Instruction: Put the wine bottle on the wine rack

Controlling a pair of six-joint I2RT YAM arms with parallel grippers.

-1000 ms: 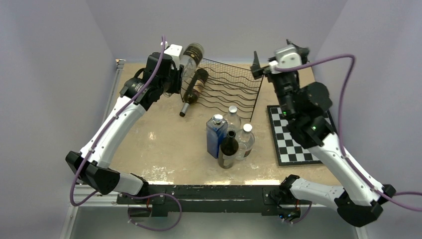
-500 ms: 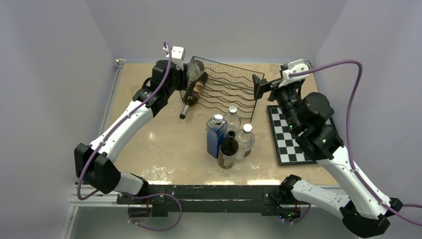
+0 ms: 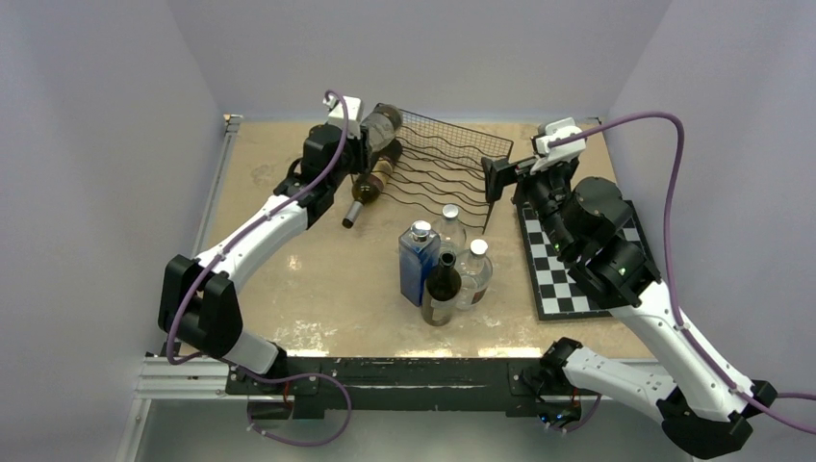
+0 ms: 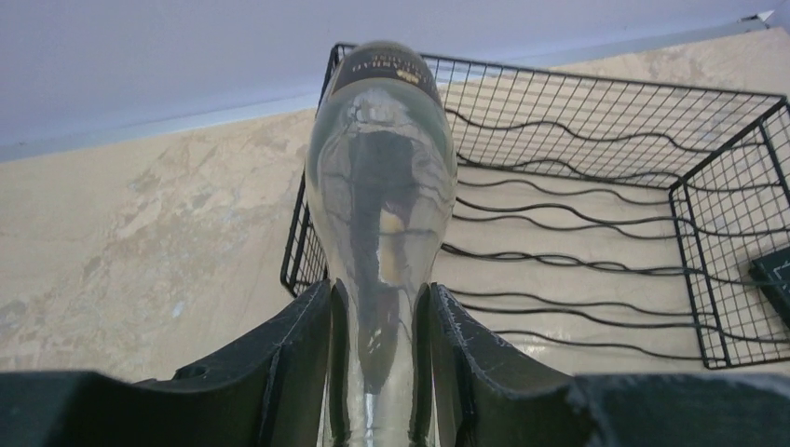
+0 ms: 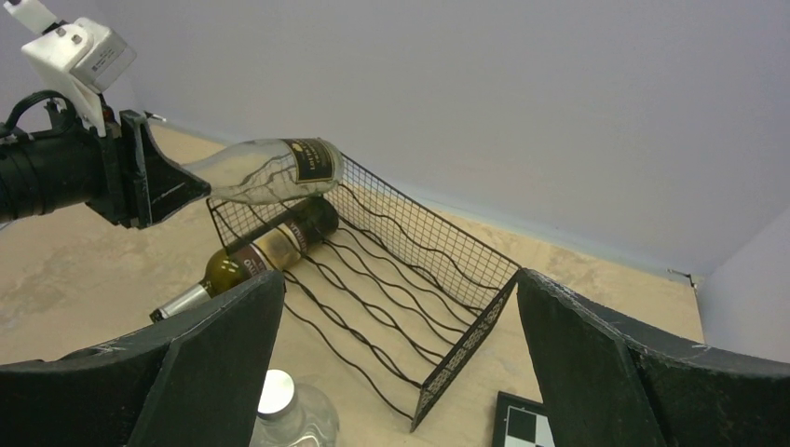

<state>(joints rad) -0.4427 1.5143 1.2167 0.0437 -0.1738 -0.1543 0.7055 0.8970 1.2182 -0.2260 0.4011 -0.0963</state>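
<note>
The left gripper (image 4: 380,293) clamps the clear glass wine bottle (image 4: 382,158) over the wine rack (image 4: 731,242) (wavy black wire). The right gripper (image 5: 396,279) gapes wide.

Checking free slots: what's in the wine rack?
One dark bottle lies in the wine rack's leftmost cradle; other cradles show bare wire. The left gripper holds a clear bottle over the far-left corner, hiding it from above.
</note>
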